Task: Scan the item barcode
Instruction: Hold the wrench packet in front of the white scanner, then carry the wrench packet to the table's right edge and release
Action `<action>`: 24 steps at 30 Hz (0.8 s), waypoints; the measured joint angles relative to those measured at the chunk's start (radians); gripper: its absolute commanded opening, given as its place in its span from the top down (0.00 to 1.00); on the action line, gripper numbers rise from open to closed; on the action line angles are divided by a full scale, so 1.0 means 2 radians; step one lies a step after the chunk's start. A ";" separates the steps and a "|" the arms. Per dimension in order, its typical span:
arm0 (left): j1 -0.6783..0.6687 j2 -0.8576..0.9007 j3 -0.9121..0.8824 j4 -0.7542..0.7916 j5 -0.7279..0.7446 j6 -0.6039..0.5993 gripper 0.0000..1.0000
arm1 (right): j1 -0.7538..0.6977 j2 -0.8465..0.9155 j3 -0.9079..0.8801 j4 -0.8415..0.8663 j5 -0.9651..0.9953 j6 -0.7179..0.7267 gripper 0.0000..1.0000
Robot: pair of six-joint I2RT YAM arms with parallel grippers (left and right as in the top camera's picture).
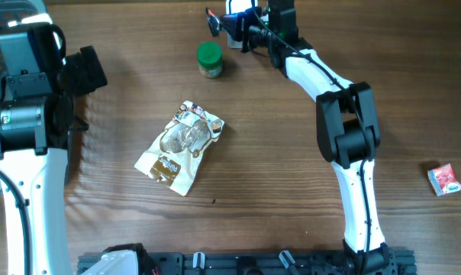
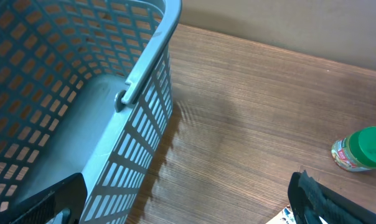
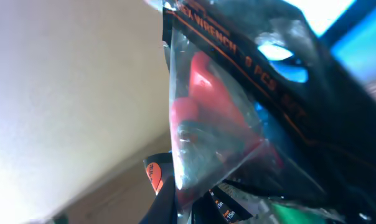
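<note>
A blue-grey plastic basket (image 2: 132,81) with lattice walls sat just beneath the left pincer (image 2: 185,190), whose jaws stood spread wide, released and gripping nothing. What showed of the basket's inside was a smooth floor. The right pincer (image 1: 230,29) was clenched on the clear packet (image 3: 213,124), the task's item, at the counter's (image 1: 276,176) far edge. A red shape lay inside its glossy film, under a black header with orange print. Just to that pincer's left and a little nearer the arm bases stood a squat jar (image 1: 209,59) with a green lid. A crinkled brown-and-white pouch (image 1: 181,145) lay flat between the two pincers. A small red sachet (image 1: 445,179) lay well off to the right pincer's right. The counter was brown, fine-grained wood, with a pale wall (image 3: 51,74) behind the packet.
</note>
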 measured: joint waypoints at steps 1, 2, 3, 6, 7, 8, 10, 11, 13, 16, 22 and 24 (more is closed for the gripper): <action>0.000 0.000 0.000 0.000 0.000 0.000 0.00 | 0.000 0.000 0.009 0.000 -0.006 -0.001 0.95; 0.000 0.000 0.000 0.000 0.000 0.000 0.00 | -0.001 -0.005 0.014 -0.003 -0.014 -0.002 0.95; 0.000 0.000 0.000 0.000 0.000 0.000 0.00 | -0.002 -0.013 0.016 -0.023 -0.018 -0.006 0.95; 0.000 0.000 0.000 -0.002 0.000 0.000 0.00 | -0.016 -0.080 0.021 -0.244 -0.003 -0.074 0.95; 0.000 0.000 0.000 0.001 0.000 0.000 0.00 | -0.021 -0.107 0.023 -0.330 0.028 -0.110 0.95; 0.000 0.000 0.000 0.001 0.000 0.000 0.00 | -0.028 -0.138 0.022 -0.398 0.059 -0.137 0.95; 0.000 0.000 0.000 0.000 0.000 0.000 0.00 | -0.038 -0.211 0.023 -0.532 0.161 -0.190 0.95; 0.000 0.000 0.000 0.000 0.000 0.000 0.00 | -0.043 -0.245 0.024 -0.578 0.212 -0.211 0.95; 0.000 0.000 0.000 0.000 0.000 0.000 0.00 | -0.056 -0.310 0.028 -0.681 0.317 -0.241 0.95; 0.000 0.000 0.000 0.000 0.000 0.000 0.00 | -0.097 -0.352 0.034 -0.782 0.424 -0.263 0.95; 0.000 0.000 0.000 0.000 0.000 0.000 0.00 | -0.229 -0.337 -0.109 -0.771 0.532 -0.283 0.95; 0.000 0.000 0.000 0.000 0.000 0.000 0.00 | -0.280 -0.333 -0.182 -0.715 0.545 -0.305 0.95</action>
